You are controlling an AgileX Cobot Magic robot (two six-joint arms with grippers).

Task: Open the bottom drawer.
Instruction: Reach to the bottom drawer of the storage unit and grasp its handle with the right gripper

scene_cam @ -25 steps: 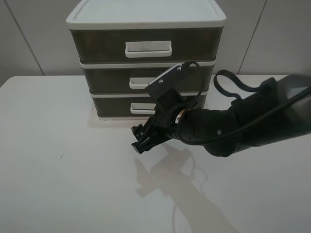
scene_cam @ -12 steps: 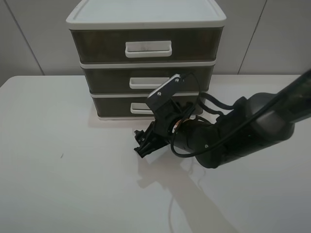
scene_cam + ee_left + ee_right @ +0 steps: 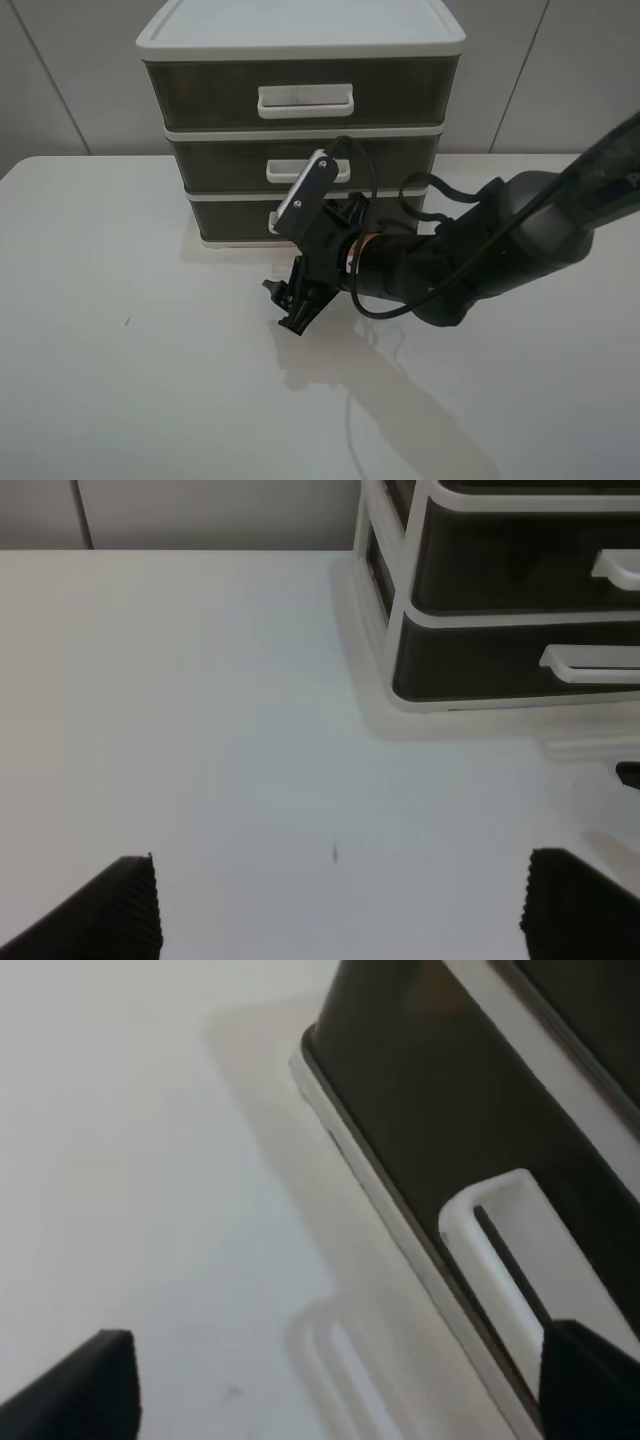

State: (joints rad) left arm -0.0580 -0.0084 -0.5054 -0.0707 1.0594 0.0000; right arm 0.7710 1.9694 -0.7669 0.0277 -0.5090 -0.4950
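The bottom drawer (image 3: 228,216) is the lowest smoky-brown tier of the white-framed unit (image 3: 300,38), and its front sits flush with the frame. My right arm hides most of its white handle in the high view. My right gripper (image 3: 287,306) hangs open just above the table, in front of that drawer and apart from it. In the right wrist view the dark drawer front (image 3: 440,1120) and its white loop handle (image 3: 497,1232) lie ahead of the open gripper (image 3: 340,1400). The left wrist view shows the bottom drawer (image 3: 470,665), with the open left gripper (image 3: 340,920) well back from it.
Two matching drawers (image 3: 300,100) stack above the bottom one. The unit stands at the back of a white table (image 3: 120,380), against a pale wall. A black cable (image 3: 440,190) loops from the right arm near the unit's right side.
My right wrist has rolled and the gripper has shifted slightly left and down. The wrist camera bracket now sits in front of the bottom drawer's handle. The drawers have not moved.
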